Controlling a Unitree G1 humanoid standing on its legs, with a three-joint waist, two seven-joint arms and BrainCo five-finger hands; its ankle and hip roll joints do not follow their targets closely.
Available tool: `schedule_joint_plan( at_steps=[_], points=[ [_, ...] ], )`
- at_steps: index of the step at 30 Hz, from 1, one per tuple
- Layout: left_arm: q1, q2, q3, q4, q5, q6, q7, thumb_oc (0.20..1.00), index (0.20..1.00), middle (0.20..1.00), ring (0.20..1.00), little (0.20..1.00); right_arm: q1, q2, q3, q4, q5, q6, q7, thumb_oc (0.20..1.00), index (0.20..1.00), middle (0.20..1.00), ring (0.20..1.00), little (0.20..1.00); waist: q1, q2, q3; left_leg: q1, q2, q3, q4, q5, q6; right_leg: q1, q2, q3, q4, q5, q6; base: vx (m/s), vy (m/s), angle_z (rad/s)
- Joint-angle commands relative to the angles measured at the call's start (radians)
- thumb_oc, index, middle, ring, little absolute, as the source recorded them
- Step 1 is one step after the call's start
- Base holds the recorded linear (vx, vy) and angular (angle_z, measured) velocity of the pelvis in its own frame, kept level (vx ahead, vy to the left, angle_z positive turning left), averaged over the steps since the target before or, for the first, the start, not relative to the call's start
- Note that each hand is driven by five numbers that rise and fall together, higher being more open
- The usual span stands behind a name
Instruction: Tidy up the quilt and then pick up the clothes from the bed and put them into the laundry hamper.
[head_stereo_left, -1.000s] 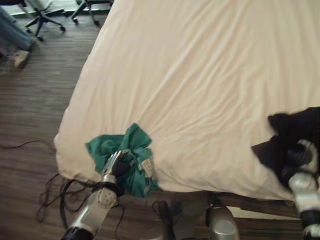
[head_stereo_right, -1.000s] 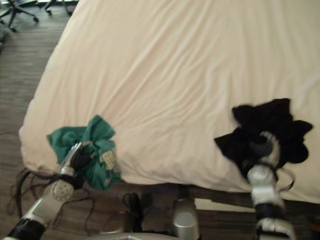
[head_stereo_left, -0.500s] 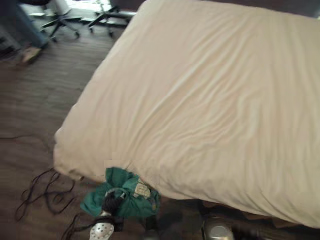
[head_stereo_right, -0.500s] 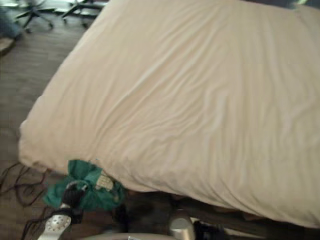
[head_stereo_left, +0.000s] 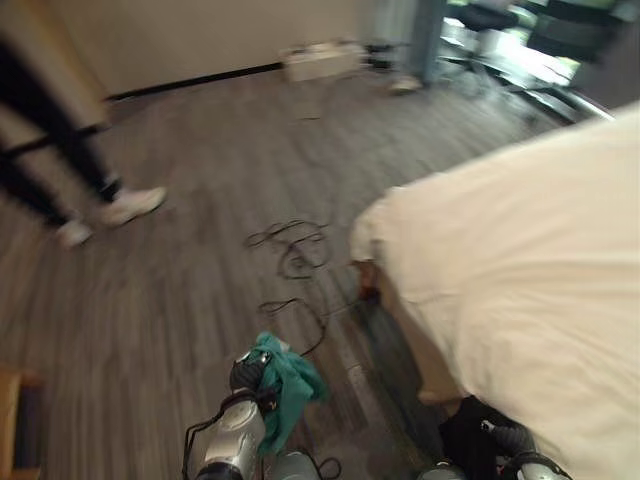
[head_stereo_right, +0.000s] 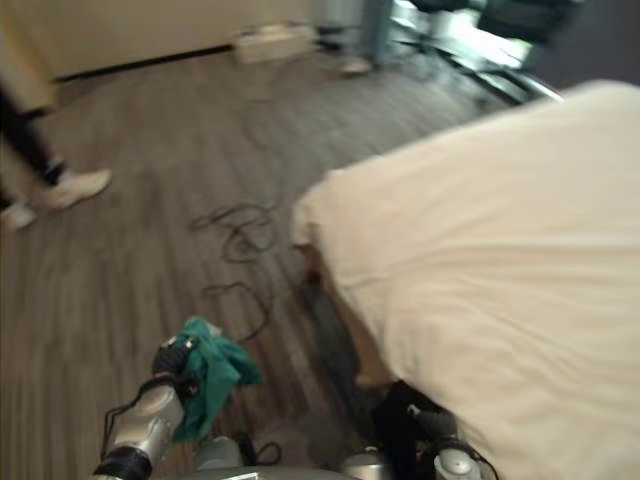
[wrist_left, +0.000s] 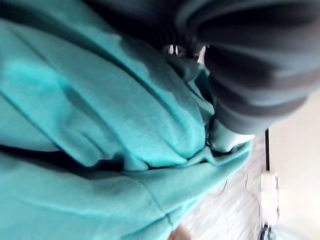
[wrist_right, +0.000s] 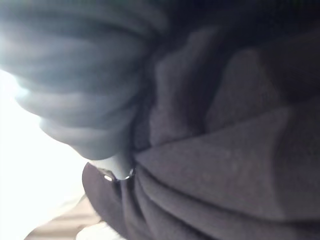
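Both garments have come off the bed (head_stereo_left: 520, 270) since a second ago: left hand (head_stereo_left: 248, 372) grips the crumpled green cloth (head_stereo_left: 288, 385) over the wood-plank floor (head_stereo_left: 180, 290), right hand (head_stereo_left: 505, 440) clutches soft black clothing (head_stereo_left: 465, 440) near the quilt's edge.

Wood-plank floor (head_stereo_left: 160, 300), grey-brown, boards running away toward the far wall. Pale wall (head_stereo_left: 200, 35) at the back with a dark skirting strip (head_stereo_left: 190, 82) along its foot. A low white box-like object (head_stereo_left: 320, 60) sits on the floor against that wall; what it is, hard to tell. A person's legs in dark trousers (head_stereo_left: 40, 130) stand to the left, white shoes (head_stereo_left: 130, 203) on the planks. Thin dark cords (head_stereo_left: 290, 245) lie looped on the floor near the bed corner. Office chairs (head_stereo_left: 490, 25) with wheeled bases stand by a bright patch far off.
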Motion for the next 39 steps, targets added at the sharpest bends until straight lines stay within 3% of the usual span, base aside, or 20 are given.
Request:
schedule_joint_plan(
  at_steps=[1, 3, 5, 6, 8, 12, 13, 16, 19, 21, 23, 24, 25, 27, 28, 30, 32, 34, 36, 39],
  points=[
    [0.013, 0.074, -0.001, -0.032, 0.054, -0.01, 0.002, 0.2, 0.2, 0.2, 0.2, 0.2, -0.171, -0.021, 0.013, 0.023, -0.01, -0.044, -0.026, 0.2, 0.2, 0.2, 0.2, 0.2, 0.031, 0.017, -0.05, 0.178, 0.07, -0.01, -0.309, 0.049, -0.152, -0.135, 0.046, 0.008, -0.017, -0.092, 0.132, -0.01, 0.297, 1.84],
    [0.021, 0.084, -0.002, -0.043, 0.078, -0.009, 0.005, 0.2, 0.2, 0.2, 0.2, 0.2, -0.177, -0.008, 0.015, 0.038, -0.018, -0.045, -0.04, 0.2, 0.2, 0.2, 0.2, 0.2, 0.042, 0.009, -0.048, 0.17, 0.039, -0.025, -0.335, 0.054, -0.139, -0.15, 0.02, 0.015, 0.006, -0.064, 0.154, -0.08, 0.276, 1.47],
    [0.011, 0.097, -0.034, -0.055, 0.136, -0.018, 0.021, 0.2, 0.2, 0.2, 0.2, 0.2, -0.183, 0.022, 0.011, 0.022, 0.022, -0.062, -0.042, 0.2, 0.2, 0.2, 0.2, 0.2, 0.013, -0.002, -0.018, 0.124, -0.015, -0.099, -0.357, 0.089, -0.108, -0.226, 0.128, 0.29, -0.021, -0.095, 0.145, -0.16, 0.384, 1.16],
    [-0.002, 0.095, -0.062, -0.067, 0.157, -0.021, 0.019, 0.2, 0.2, 0.2, 0.2, 0.2, -0.169, 0.029, 0.008, 0.003, 0.06, -0.08, -0.045, 0.2, 0.2, 0.2, 0.2, 0.2, -0.012, 0.002, 0.003, 0.116, -0.057, -0.169, -0.368, 0.091, -0.09, -0.25, 0.23, 0.485, -0.032, -0.15, 0.133, -0.01, 0.245, 1.32],
    [-0.007, 0.094, -0.071, -0.065, 0.171, -0.02, 0.016, 0.2, 0.2, 0.2, 0.2, 0.2, -0.162, 0.03, 0.005, -0.002, 0.071, -0.086, -0.041, 0.2, 0.2, 0.2, 0.2, 0.2, -0.018, 0.004, 0.007, 0.115, -0.074, -0.196, -0.372, 0.089, -0.083, -0.244, 0.254, 0.521, -0.041, -0.159, 0.12, 0.0, 0.139, 1.76],
    [-0.002, 0.063, -0.09, -0.029, 0.183, -0.007, 0.008, 0.2, 0.2, 0.2, 0.2, 0.2, -0.146, 0.053, 0.002, -0.01, 0.082, -0.106, -0.037, 0.2, 0.2, 0.2, 0.2, 0.2, -0.014, -0.011, -0.006, 0.12, -0.114, -0.218, -0.362, 0.075, -0.064, -0.173, 0.255, 0.486, -0.121, -0.17, 0.097, 0.03, 0.08, 1.28],
    [-0.098, 0.068, -0.179, 0.287, 0.553, 0.077, 0.042, 0.2, 0.2, 0.2, 0.2, 0.2, -0.199, -0.062, 0.098, 0.138, -0.106, -0.042, 0.046, 0.2, 0.2, 0.2, 0.2, 0.2, 0.079, -0.01, 0.084, -0.169, -0.04, -0.191, 0.251, 0.184, -0.088, -0.012, 0.344, 0.522, -0.191, -0.277, -0.032, 0.31, -0.024, -0.1],
    [-0.095, 0.054, -0.165, 0.313, 0.573, 0.078, 0.049, 0.2, 0.2, 0.2, 0.2, 0.2, -0.177, -0.064, 0.104, 0.086, -0.094, -0.057, 0.059, 0.2, 0.2, 0.2, 0.2, 0.2, 0.094, -0.003, 0.06, -0.19, -0.08, -0.058, 0.036, 0.113, -0.056, 0.028, 0.337, 0.522, -0.225, -0.301, -0.008, 0.43, 0.067, -0.3],
    [-0.089, 0.049, -0.146, 0.305, 0.571, 0.075, 0.047, 0.2, 0.2, 0.2, 0.2, 0.2, -0.181, -0.056, 0.109, 0.084, -0.103, -0.064, 0.054, 0.2, 0.2, 0.2, 0.2, 0.2, 0.118, 0.018, 0.038, -0.218, -0.104, 0.027, -0.225, 0.182, -0.071, 0.075, 0.352, 0.518, -0.251, -0.338, 0.014, 0.47, 0.126, 0.52],
    [-0.086, 0.053, -0.14, 0.302, 0.566, 0.073, 0.048, 0.2, 0.2, 0.2, 0.2, 0.2, -0.193, -0.054, 0.108, 0.084, -0.107, -0.066, 0.049, 0.2, 0.2, 0.2, 0.2, 0.2, 0.13, 0.013, 0.032, -0.242, -0.107, 0.032, -0.266, 0.187, -0.069, 0.093, 0.348, 0.516, -0.254, -0.351, 0.02, 0.58, 0.11, 0.21],
    [-0.063, 0.062, -0.136, 0.294, 0.583, 0.071, 0.029, 0.2, 0.2, 0.2, 0.2, 0.2, -0.183, -0.038, 0.119, 0.076, -0.138, -0.079, 0.063, 0.2, 0.2, 0.2, 0.2, 0.2, 0.141, -0.009, -0.005, -0.192, -0.122, 0.018, -0.296, 0.216, -0.035, 0.087, 0.337, 0.502, -0.152, -0.343, 0.048, 0.86, 0.178, -0.07],
    [-0.056, 0.067, -0.135, 0.29, 0.601, 0.075, 0.026, 0.2, 0.2, 0.2, 0.2, 0.2, -0.186, -0.026, 0.116, 0.086, -0.143, -0.074, 0.073, 0.2, 0.2, 0.2, 0.2, 0.2, 0.146, -0.042, -0.011, -0.147, -0.163, 0.007, -0.283, 0.174, 0.004, 0.058, 0.316, 0.505, -0.002, -0.245, 0.113, 0.73, 0.212, -0.42],
    [-0.06, 0.073, -0.145, 0.285, 0.611, 0.084, 0.024, 0.2, 0.2, 0.2, 0.2, 0.2, -0.196, -0.019, 0.116, 0.1, -0.144, -0.067, 0.079, 0.2, 0.2, 0.2, 0.2, 0.2, 0.129, -0.036, 0.007, -0.077, -0.184, -0.01, -0.275, 0.127, 0.037, -0.03, 0.285, 0.521, 0.242, -0.067, 0.183, 0.73, 0.213, -0.42],
    [-0.06, 0.072, -0.144, 0.285, 0.611, 0.084, 0.024, 0.2, 0.2, 0.2, 0.2, 0.2, -0.196, -0.019, 0.116, 0.1, -0.144, -0.067, 0.079, 0.2, 0.2, 0.2, 0.2, 0.2, 0.132, -0.032, 0.004, -0.081, -0.178, -0.008, -0.274, 0.128, 0.036, -0.035, 0.29, 0.524, 0.24, -0.063, 0.182, 0.37, 0.11, -0.21],
    [-0.071, 0.081, -0.152, 0.272, 0.618, 0.086, 0.035, 0.2, 0.2, 0.2, 0.2, 0.2, -0.199, -0.015, 0.117, 0.085, -0.134, -0.074, 0.083, 0.2, 0.2, 0.2, 0.2, 0.2, 0.09, 0.012, 0.036, 0.015, -0.164, -0.04, -0.309, 0.106, 0.056, -0.165, 0.312, 0.55, 0.49, -0.003, 0.168, 0.6, 0.152, -0.02],
    [-0.091, 0.09, -0.161, 0.243, 0.619, 0.085, 0.041, 0.2, 0.2, 0.2, 0.2, 0.2, -0.206, -0.02, 0.112, 0.07, -0.136, -0.077, 0.076, 0.2, 0.2, 0.2, 0.2, 0.2, 0.044, 0.061, 0.071, 0.111, -0.149, -0.091, -0.364, 0.099, 0.058, -0.324, 0.334, 0.546, 0.603, -0.096, 0.132, 0.68, 0.118, 0.47],
    [-0.121, 0.098, -0.175, 0.222, 0.628, 0.081, 0.049, 0.2, 0.2, 0.2, 0.2, 0.2, -0.2, -0.022, 0.105, 0.035, -0.126, -0.083, 0.076, 0.2, 0.2, 0.2, 0.2, 0.2, 0.003, 0.078, 0.094, 0.171, -0.146, -0.141, -0.379, 0.083, 0.042, -0.418, 0.346, 0.53, 0.506, -0.156, 0.099, 0.6, -0.037, 1.01],
    [-0.148, 0.108, -0.193, 0.209, 0.637, 0.074, 0.061, 0.2, 0.2, 0.2, 0.2, 0.2, -0.192, -0.028, 0.094, 0.012, -0.11, -0.092, 0.072, 0.2, 0.2, 0.2, 0.2, 0.2, -0.035, 0.073, 0.103, 0.215, -0.154, -0.195, -0.381, 0.057, 0.017, -0.437, 0.356, 0.541, 0.259, -0.189, 0.084, 0.61, -0.158, 0.81],
    [-0.177, 0.115, -0.193, 0.201, 0.651, 0.067, 0.06, 0.2, 0.2, 0.2, 0.2, 0.2, -0.189, -0.038, 0.093, 0.005, -0.111, -0.093, 0.062, 0.2, 0.2, 0.2, 0.2, 0.2, -0.054, 0.065, 0.093, 0.238, -0.147, -0.231, -0.381, 0.013, -0.015, -0.439, 0.323, 0.584, -0.04, -0.149, 0.098, 0.61, -0.229, 1.35],
    [-0.169, 0.108, -0.194, 0.226, 0.674, 0.062, 0.06, 0.2, 0.2, 0.2, 0.2, 0.2, -0.21, -0.041, 0.149, 0.028, -0.16, -0.087, 0.082, 0.2, 0.2, 0.2, 0.2, 0.2, -0.049, 0.058, 0.064, 0.311, -0.099, -0.253, -0.331, -0.025, -0.047, -0.404, 0.316, 0.589, -0.096, -0.11, 0.099, 0.61, -0.232, 0.93]
  ],
)
